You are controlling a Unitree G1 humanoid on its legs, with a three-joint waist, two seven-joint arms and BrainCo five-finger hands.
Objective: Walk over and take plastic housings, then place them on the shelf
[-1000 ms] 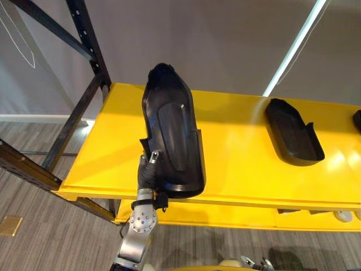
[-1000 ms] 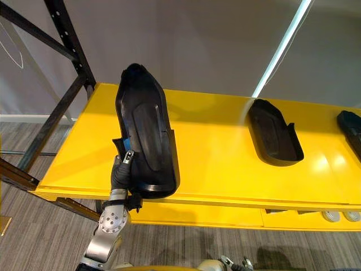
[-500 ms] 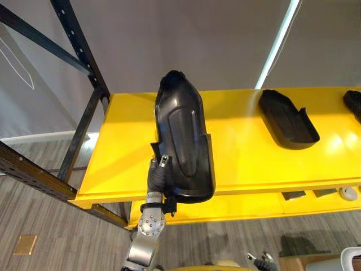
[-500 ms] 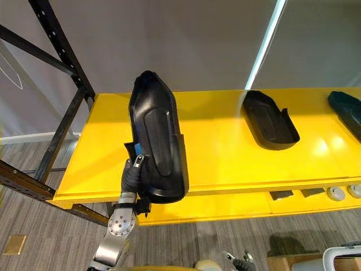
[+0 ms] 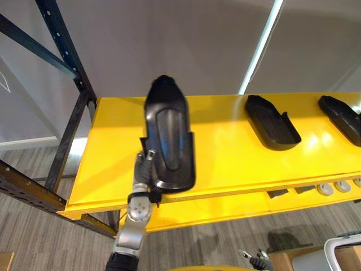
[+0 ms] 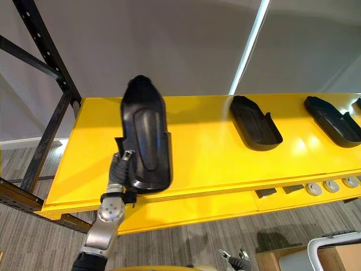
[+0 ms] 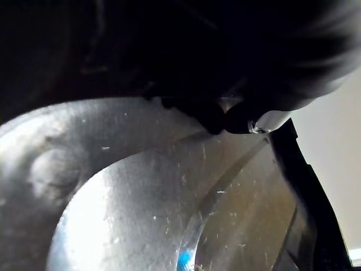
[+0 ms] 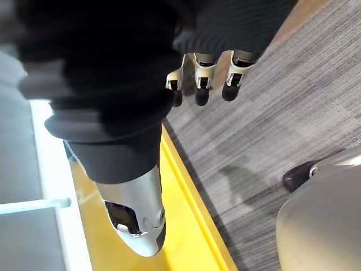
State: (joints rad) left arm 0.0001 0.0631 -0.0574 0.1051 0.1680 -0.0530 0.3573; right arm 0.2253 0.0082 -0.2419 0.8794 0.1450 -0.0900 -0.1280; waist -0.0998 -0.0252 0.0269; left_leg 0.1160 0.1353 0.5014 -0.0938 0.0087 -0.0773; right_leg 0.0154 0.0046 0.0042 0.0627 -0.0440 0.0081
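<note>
My left hand (image 5: 145, 171) is shut on the near left rim of a long black plastic housing (image 5: 168, 135), held hollow side up over the left part of the yellow shelf (image 5: 231, 164). The left wrist view looks into the housing's glossy inside (image 7: 141, 197) from very close. Three more black housings (image 5: 273, 122) (image 5: 342, 116) lie on the shelf to the right. My right hand (image 8: 210, 79) hangs over the grey floor beside the shelf's edge, fingers relaxed and holding nothing.
A black rack upright (image 5: 63, 59) and its brace stand at the shelf's left end. Several small parts (image 5: 330, 188) lie on a lower yellow tier at the right. A pale bin (image 5: 343, 257) stands on the floor at the lower right.
The camera has swung to the right, bringing a further housing on the shelf into view at the right. The held housing stays in my left hand over the shelf's left part.
</note>
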